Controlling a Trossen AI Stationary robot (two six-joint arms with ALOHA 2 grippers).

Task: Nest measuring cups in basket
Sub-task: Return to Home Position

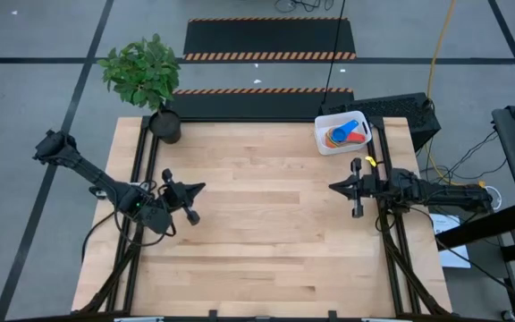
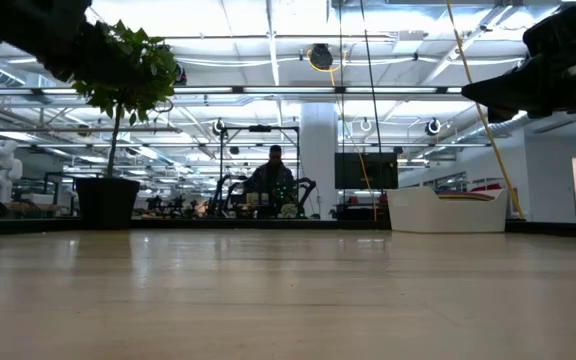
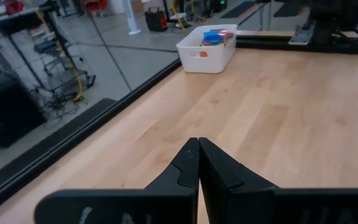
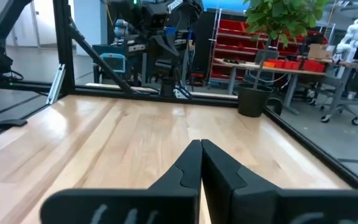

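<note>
Left gripper (image 3: 199,146) and right gripper (image 4: 201,148) closed, empty.

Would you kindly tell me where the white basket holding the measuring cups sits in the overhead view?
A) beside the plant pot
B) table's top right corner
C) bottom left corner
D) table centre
B: the basket, measuring cups inside, sits at the table's top right corner, opposite the plant pot.

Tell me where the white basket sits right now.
In the high view the basket sits in the top right corner of the table, holding the measuring cups, above the right end effector in the picture.
</note>
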